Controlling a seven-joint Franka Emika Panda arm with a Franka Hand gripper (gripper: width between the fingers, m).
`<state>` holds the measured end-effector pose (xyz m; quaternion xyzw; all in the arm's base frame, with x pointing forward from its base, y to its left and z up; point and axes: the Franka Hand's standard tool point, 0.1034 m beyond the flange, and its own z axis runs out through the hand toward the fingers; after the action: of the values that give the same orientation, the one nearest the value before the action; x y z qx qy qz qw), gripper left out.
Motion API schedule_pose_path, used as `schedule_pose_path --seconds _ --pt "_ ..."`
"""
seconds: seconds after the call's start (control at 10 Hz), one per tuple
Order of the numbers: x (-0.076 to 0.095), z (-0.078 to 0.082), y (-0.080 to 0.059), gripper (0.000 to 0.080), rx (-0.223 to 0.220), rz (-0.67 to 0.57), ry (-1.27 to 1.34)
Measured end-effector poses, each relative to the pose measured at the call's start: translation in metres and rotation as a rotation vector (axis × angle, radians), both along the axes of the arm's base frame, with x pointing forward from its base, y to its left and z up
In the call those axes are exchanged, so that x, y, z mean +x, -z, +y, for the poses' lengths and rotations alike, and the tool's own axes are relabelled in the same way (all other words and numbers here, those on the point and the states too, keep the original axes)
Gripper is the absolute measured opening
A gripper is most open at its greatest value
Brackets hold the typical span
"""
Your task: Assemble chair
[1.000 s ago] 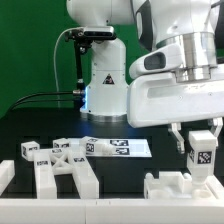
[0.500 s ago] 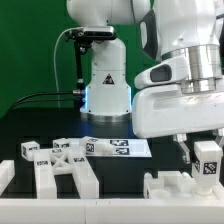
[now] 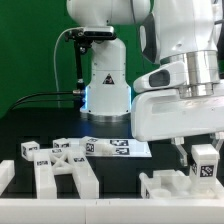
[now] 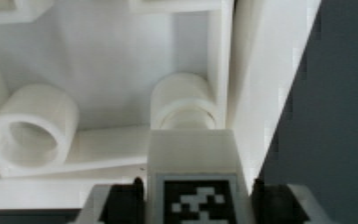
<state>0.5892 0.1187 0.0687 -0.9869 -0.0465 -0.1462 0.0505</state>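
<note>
End effector [image 3: 202, 156]: lower right of the exterior view, jaws part-closed and clamped on 1 tagged block [image 3: 204, 163]. The block hangs upright, tag facing the camera, its lower end already in the chair frame [image 3: 168, 186] at bottom right.

Wrist view: the tag sits between my fingers [image 4: 105, 203]. Beyond it the frame shows 2 round tube-like features [image 4: 186, 100], and the block looks lined up with 1 of them. Can't tell pegs from sockets.

My read: this is the insert step. To do it well:
- square the block to that feature first
- go straight down, slowly, no tilt
- no side load, since the frame probably sits loose on the bench [image 3: 125, 170]
- open only once it's seated

The other frame piece [image 3: 60, 172], lower left, and the marker board [image 3: 115, 147], centre, are well apart from this.
</note>
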Motion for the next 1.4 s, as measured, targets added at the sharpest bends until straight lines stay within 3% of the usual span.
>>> schedule_pose_path --seconds 0.4,0.5,0.6,0.7,0.8,1.0,1.3,1.4 --pt "0.001 0.0 0.0 0.0284 -0.001 -0.043 0.001" --pt "0.0 0.0 0.001 0.0362 -0.002 -0.034 0.0" --pt "0.0 0.001 0.001 0.0559 -0.001 -0.001 -0.003" --pt "0.005 -0.001 -0.006 0.0559 0.008 0.032 0.01" --pt "0.013 -0.004 -0.013 0.0629 0.021 0.064 0.032" --pt "0.011 0.009 -0.011 0.0646 0.044 0.253 0.075" --pt "0.011 0.012 -0.005 0.0649 0.047 0.278 0.102" --pt "0.011 0.013 -0.004 0.0607 0.048 0.28 0.112"
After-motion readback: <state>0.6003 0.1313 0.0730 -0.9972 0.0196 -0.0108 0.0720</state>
